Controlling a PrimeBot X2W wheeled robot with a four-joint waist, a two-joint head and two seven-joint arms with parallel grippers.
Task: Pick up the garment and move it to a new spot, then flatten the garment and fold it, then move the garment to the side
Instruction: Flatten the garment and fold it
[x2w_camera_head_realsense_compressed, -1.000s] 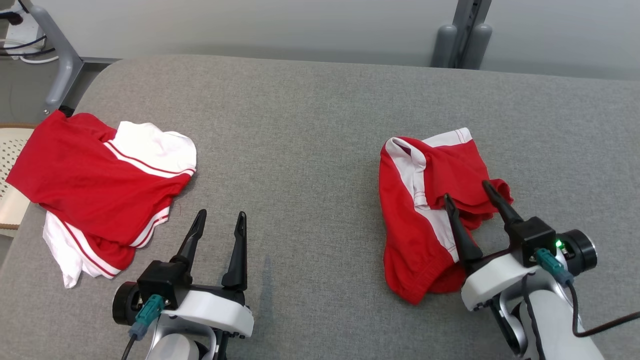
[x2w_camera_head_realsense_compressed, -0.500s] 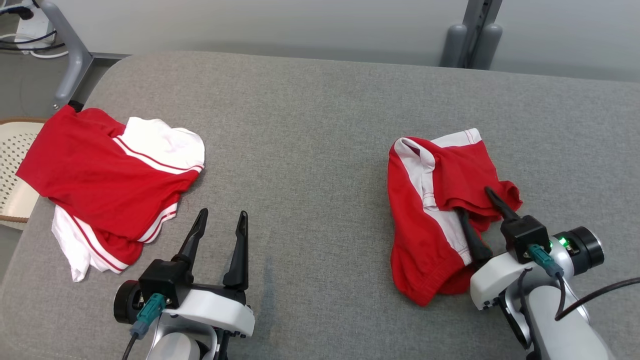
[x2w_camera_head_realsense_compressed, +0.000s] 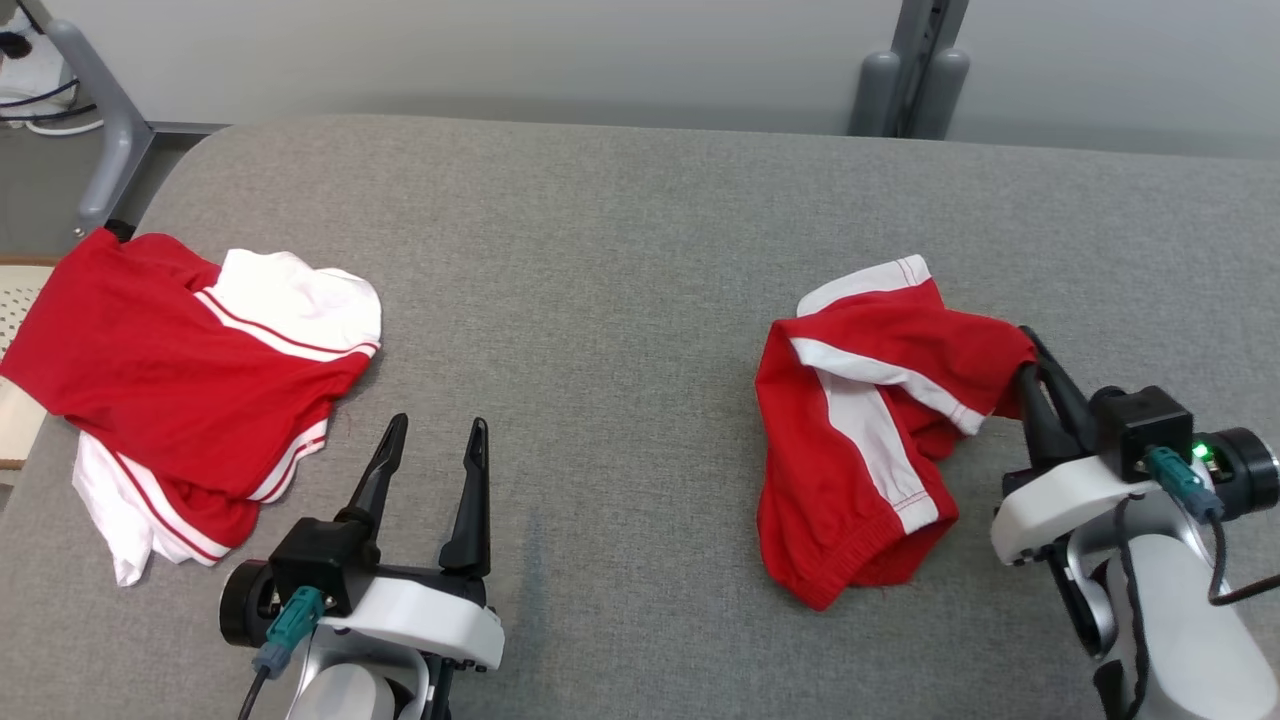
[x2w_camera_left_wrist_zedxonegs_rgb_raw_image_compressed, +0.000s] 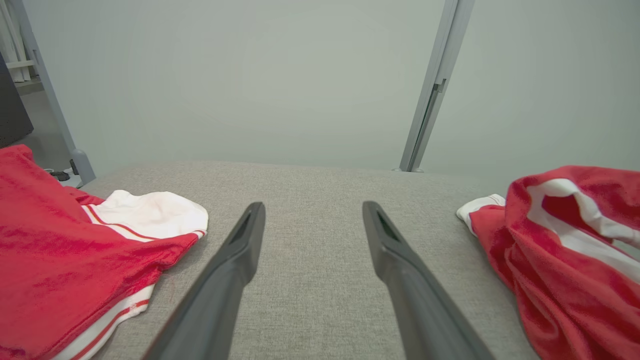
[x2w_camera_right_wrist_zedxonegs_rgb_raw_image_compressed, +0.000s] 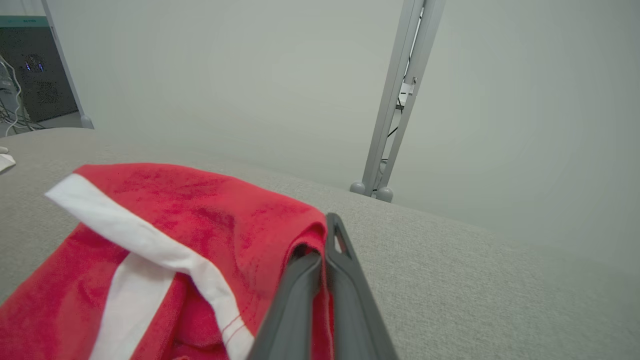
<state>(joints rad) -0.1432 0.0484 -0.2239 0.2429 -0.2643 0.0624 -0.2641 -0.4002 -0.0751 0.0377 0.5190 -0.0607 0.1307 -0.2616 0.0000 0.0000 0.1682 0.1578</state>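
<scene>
- Garment (x2w_camera_head_realsense_compressed: 860, 440), red with white stripes, lies crumpled on the desk's (x2w_camera_head_realsense_compressed: 600, 300) right half.
- Right gripper (x2w_camera_head_realsense_compressed: 1030, 345) jaws are pinched closed on its right edge.
- Left gripper (x2w_camera_head_realsense_compressed: 438, 432) jaws are spread wide, holding nothing, near the front edge.
- Bare desk lies between the garment and a second garment (x2w_camera_head_realsense_compressed: 170, 380) at the left edge.

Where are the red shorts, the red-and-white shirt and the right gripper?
red shorts (x2w_camera_head_realsense_compressed: 810, 470), head view, red panel left of white stripe.
red-and-white shirt (x2w_camera_head_realsense_compressed: 170, 390), head view, red front panel.
right gripper (x2w_camera_head_realsense_compressed: 1024, 352), head view, between the tips of its shut jaws.
</scene>
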